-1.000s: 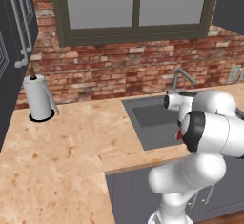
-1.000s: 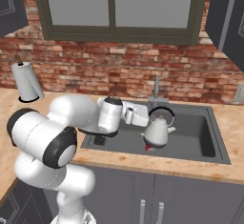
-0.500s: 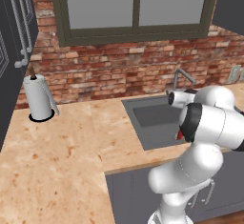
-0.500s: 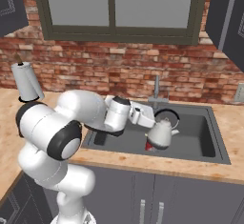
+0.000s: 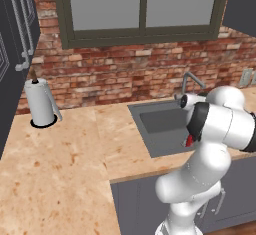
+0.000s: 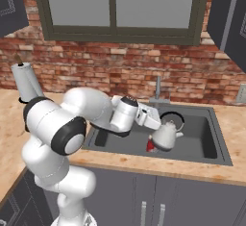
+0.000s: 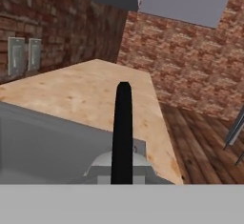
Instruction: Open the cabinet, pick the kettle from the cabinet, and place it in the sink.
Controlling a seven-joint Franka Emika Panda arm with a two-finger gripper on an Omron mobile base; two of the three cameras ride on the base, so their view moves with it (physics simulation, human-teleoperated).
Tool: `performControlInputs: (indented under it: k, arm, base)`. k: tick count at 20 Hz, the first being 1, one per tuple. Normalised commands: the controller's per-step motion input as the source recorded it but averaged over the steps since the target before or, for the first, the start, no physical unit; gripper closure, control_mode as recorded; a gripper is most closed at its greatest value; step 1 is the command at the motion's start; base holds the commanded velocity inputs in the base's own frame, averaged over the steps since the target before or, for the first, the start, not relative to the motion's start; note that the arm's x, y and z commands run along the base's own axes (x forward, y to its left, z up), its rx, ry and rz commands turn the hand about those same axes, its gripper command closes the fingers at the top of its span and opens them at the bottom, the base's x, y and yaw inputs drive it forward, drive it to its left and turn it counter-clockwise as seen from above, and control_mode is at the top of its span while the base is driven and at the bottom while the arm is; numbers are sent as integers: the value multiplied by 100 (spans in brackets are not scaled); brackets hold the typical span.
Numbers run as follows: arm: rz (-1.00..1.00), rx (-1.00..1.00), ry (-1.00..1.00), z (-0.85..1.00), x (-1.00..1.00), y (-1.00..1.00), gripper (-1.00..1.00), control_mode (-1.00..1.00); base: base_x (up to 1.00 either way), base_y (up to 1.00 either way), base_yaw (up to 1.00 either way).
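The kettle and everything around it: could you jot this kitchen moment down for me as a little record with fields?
kettle: silver-grey kettle, hanging over the sink basin, tilted
held by: gripper, shut on the kettle's black handle
sink: dark basin set in the wooden counter
faucet: grey, at the sink's back edge
paper-towel roll: upright on the counter, by the brick wall
task stage: kettle over the sink, not yet released

We see a silver-grey kettle [image 6: 165, 136] with a black handle [image 7: 122, 132] at centre right, a dark grey sink [image 6: 211, 141], a speckled tan counter [image 5: 60, 164], a red-brown brick wall [image 5: 125, 81] and a white paper-towel roll [image 5: 38, 101] at left.
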Motion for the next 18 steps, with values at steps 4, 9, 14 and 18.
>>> performControlInputs:
  k: [4, 9, 14, 18]
  arm:
    - [2, 0, -9, -9, 3, -20, 100, -100]
    - [1, 0, -10, -14, 2, -12, 100, -100]
    - [0, 0, -1, -8, 12, -9, 100, -100]
    - [0, 0, 2, -1, 16, -10, 100, -100]
  base:
    - [0, 0, 0]
    - [0, 0, 0]
    - [0, 0, 0]
    - [0, 0, 0]
